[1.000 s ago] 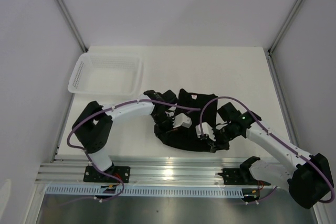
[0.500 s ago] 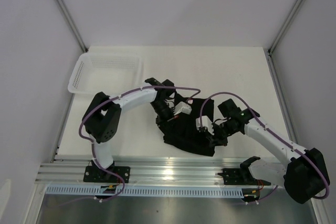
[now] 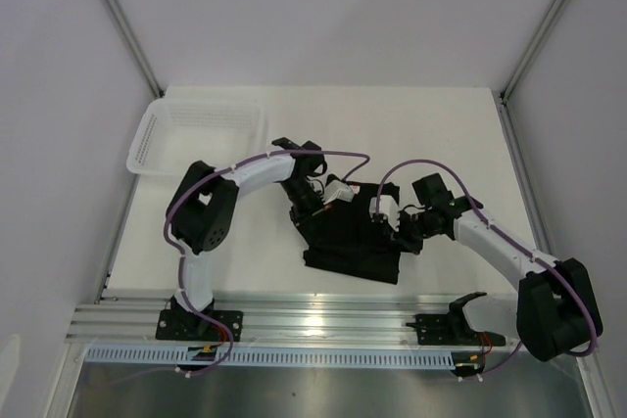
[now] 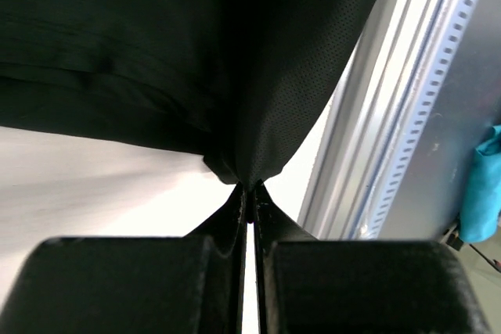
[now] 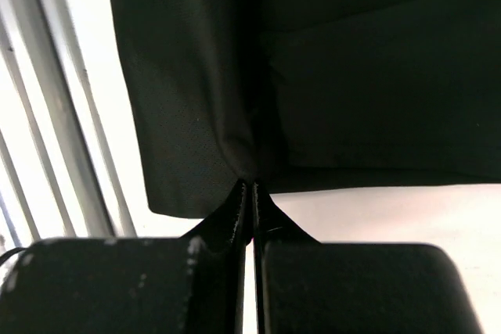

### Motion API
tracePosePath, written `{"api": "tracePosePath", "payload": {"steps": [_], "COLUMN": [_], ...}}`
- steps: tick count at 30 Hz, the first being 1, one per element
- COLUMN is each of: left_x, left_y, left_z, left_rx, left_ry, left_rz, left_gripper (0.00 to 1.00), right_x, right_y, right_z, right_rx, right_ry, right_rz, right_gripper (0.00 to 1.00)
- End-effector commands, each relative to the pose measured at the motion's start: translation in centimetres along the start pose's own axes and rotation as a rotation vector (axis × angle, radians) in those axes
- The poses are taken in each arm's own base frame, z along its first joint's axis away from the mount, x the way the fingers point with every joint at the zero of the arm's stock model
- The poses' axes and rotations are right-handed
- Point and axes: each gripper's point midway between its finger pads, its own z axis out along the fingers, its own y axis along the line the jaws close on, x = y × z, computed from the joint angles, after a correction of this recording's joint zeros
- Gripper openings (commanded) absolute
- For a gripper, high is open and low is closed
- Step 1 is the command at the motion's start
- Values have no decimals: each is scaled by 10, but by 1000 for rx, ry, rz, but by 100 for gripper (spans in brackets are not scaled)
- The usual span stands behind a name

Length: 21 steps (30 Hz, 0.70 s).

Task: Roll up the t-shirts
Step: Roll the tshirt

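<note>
A black t-shirt [image 3: 351, 247] lies folded into a rough rectangle on the white table, in front of the arms' bases. My left gripper [image 3: 312, 210] is shut on its far left edge, and in the left wrist view the black cloth [image 4: 235, 76] hangs pinched at the fingertips [image 4: 250, 191]. My right gripper [image 3: 395, 232] is shut on the far right edge; in the right wrist view the cloth [image 5: 313, 76] is nipped between the closed tips [image 5: 250, 188]. The shirt's label shows near its back edge.
A white mesh basket [image 3: 201, 137] stands at the back left of the table [image 3: 411, 134]. The aluminium rail [image 3: 323, 315] with the arm bases runs along the near edge. White walls close in both sides.
Both grippers have carried the shirt's edge away from the rail toward the back of the table, and the loose, spread cloth has drawn into a tighter folded rectangle.
</note>
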Motion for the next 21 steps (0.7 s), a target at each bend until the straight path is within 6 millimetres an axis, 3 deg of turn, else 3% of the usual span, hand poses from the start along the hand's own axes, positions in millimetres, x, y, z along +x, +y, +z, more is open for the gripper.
{"api": "tracePosePath", "payload": {"steps": [1,9,11,12,15,21], "left_x": [-12,-5,-7,-7,-16,-32], "left_y": [17,36,38,39,38,31], "left_z": [-7,0,-1,-1,-4,-20], "left_rx": [-53,-101,-111,-115,-116,-115], "left_ry": [-23,16,9,6,-26,-92], "left_rz": [4,-38,-48,-51,-48,-54], "left_gripper": [2,6,13,17,26,32], "right_x": [3,11,10,9,8,-12], "right_y": [-13,-26,-30,-32,-39,-57], "right_z": [2,6,6,6,5,-8], "right_rx": [53,113,132,141,171,227], "right_ry": [4,32,26,24,23,17], "right_rz": [6,29,43,47,60,67], "right_gripper": [0,0,10,28,43,51]}}
